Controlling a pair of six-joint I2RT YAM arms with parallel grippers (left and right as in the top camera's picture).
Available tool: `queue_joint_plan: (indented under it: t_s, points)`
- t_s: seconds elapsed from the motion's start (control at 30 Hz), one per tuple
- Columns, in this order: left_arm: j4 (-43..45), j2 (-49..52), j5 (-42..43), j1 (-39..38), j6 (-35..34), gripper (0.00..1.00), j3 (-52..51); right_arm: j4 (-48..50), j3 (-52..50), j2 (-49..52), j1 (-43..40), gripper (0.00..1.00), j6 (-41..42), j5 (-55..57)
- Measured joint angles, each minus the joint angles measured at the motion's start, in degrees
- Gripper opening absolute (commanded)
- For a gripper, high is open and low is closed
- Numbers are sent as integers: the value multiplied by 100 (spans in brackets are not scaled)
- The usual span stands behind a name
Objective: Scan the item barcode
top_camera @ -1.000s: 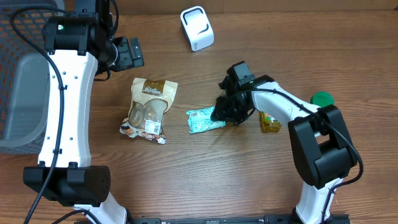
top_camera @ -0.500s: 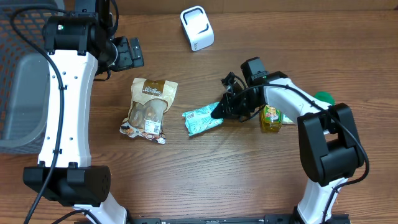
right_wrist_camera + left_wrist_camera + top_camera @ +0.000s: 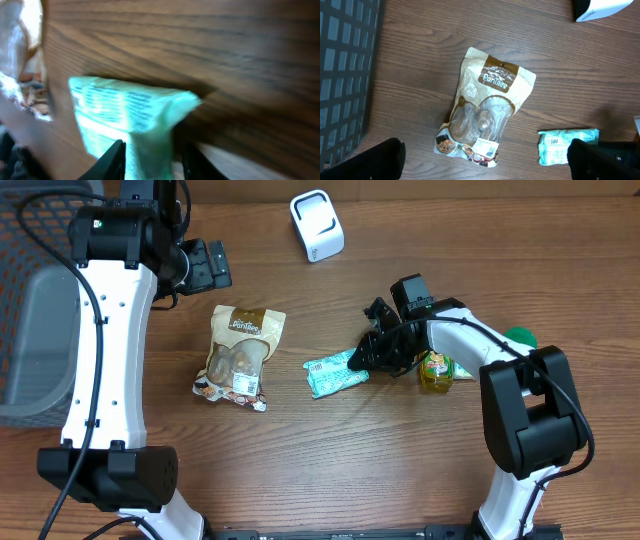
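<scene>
Wooden worktop (image 3: 300,460) seen from above. A green packet (image 3: 336,374) lies flat near its centre. The right gripper (image 3: 364,359) has its jaws narrowly parted astride the packet's end; actual grip cannot be told. The left gripper (image 3: 205,265) hangs well apart, jaws spread wide, empty.

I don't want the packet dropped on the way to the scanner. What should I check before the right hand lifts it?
1. Packet end sits between the fingers of the right hand: ok.
2. Grip firm: cannot tell; a dark gap shows beside one finger.
3. Barcode visible: ok; a striped patch shows on top near the free end.
4. Way to the scanner free: ok; only bare table lies between.
5. Left hand out of the way: ok; open, off to the back left.
6. Yellow item clear of the right arm: cannot tell; it lies right beside the arm.
</scene>
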Motion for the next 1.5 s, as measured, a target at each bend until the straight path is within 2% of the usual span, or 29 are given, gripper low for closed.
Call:
queue_joint_plan:
  t_s: [0.2, 0.3, 0.47, 0.67, 0.77, 0.87, 1.1, 1.5]
  points:
    - [0, 0, -2, 0, 0, 100, 0, 94, -7, -2, 7, 38, 223, 286]
    - [0, 0, -2, 0, 0, 99, 0, 341, -79, -2, 26, 42, 422, 326]
    - [0, 0, 0, 0, 0, 100, 0, 566, -260, -66, 179, 41, 647, 310]
    - [0, 0, 0, 0, 0, 99, 0, 592, -365, -98, 474, 12, 726, 334]
    - [0, 0, -2, 0, 0, 100, 0, 605, -365, -105, 496, 4, 765, 282]
    - [0, 0, -2, 0, 0, 100, 0, 605, -367, -120, 455, 4, 739, 149]
    - [0, 0, 0, 0, 0, 100, 0, 400, -439, -409, 94, 4, 140, -514]
    - [0, 0, -2, 0, 0, 100, 0, -828, -444, -2122, -101, 4, -1637, -970]
